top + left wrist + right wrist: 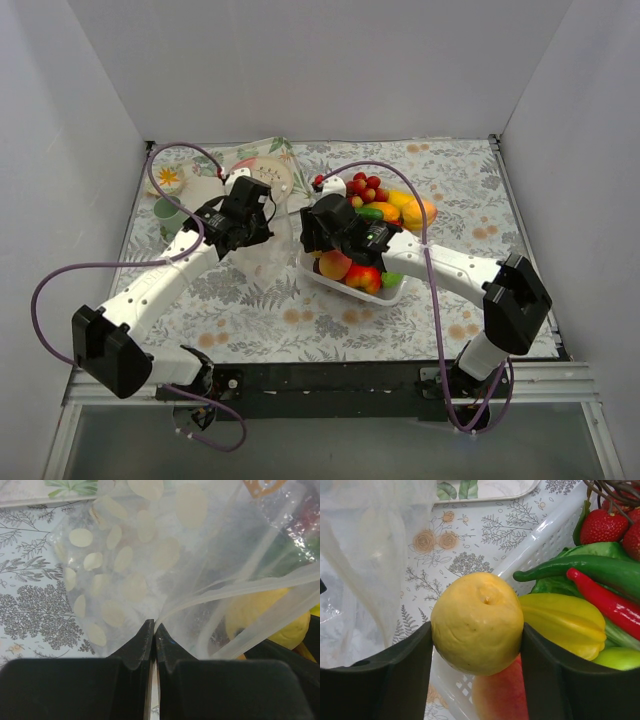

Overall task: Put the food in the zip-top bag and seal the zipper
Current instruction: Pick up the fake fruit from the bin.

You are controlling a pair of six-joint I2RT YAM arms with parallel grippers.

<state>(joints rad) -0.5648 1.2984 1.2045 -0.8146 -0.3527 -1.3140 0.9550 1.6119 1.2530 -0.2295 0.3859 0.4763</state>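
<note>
My left gripper (262, 226) is shut on the mouth edge of the clear polka-dot zip-top bag (125, 565), fingertips together in the left wrist view (153, 626). The bag's zipper strip (240, 592) curves away to the right and the mouth gapes. The bag (275, 252) hangs between the two grippers. My right gripper (476, 630) is shut on a round yellow fruit (477, 622), held over the left rim of the white tray (540, 545), beside the bag (370, 540). The tray holds more food: strawberries (602, 525), a green pepper (590, 567), a red chilli (605, 600), a yellow starfruit (560, 622).
A round pink-and-white plate (265, 172) lies at the back behind the left gripper. A green cup (168, 215) and a small dish (168, 178) stand at the back left. More fruit (410, 208) lies in the back of the white tray (395, 292). White walls close three sides.
</note>
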